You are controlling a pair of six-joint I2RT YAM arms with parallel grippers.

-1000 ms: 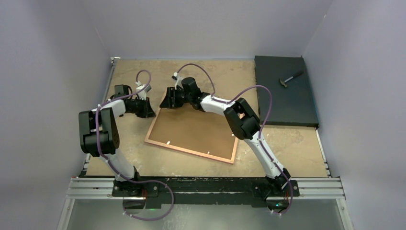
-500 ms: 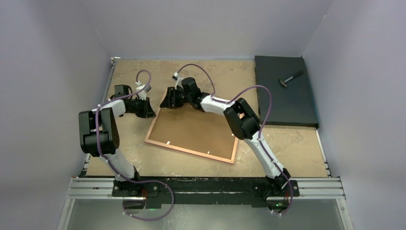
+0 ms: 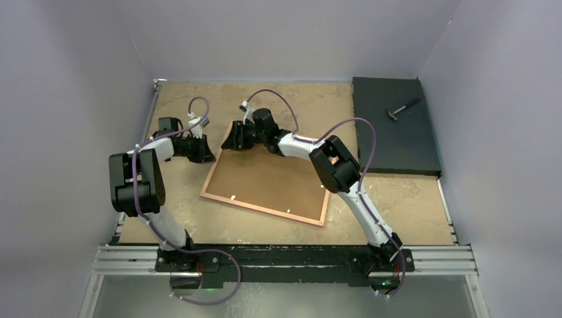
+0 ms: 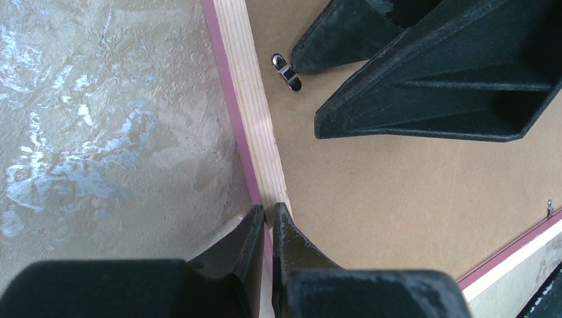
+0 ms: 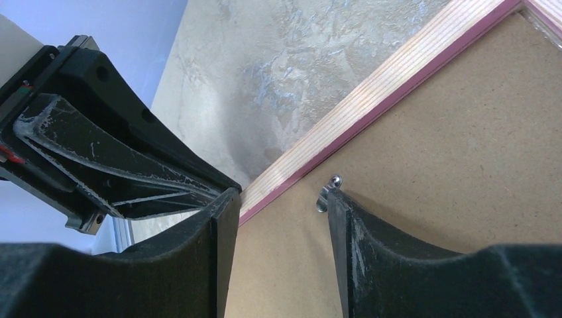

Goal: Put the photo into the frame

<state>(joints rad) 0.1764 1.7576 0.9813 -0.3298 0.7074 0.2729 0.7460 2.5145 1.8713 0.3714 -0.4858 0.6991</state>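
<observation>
frame [image 3: 262,209] lies back-up mid-table [image 3: 397,199], brown backing board [image 4: 397,192] in it; left gripper [image 4: 267,215] is pinched closed, tips on the frame's rim, can't tell if it's actually gripping; right gripper [image 5: 281,199] is roughly half open, holding nothing, one finger against a metal clip [image 5: 325,192]

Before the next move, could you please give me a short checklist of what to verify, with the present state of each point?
1. The frame lies face down, with the backing board on top: ok.
2. The left gripper is closed, its tips at the frame's rim: ok.
3. The right gripper is open, one finger beside the metal clip: ok.
4. That clip is turned clear of the board: cannot tell.
5. The photo is in view: not ok, no view shows it.
6. The hammer lies away from both arms, on the dark mat: ok.
</observation>
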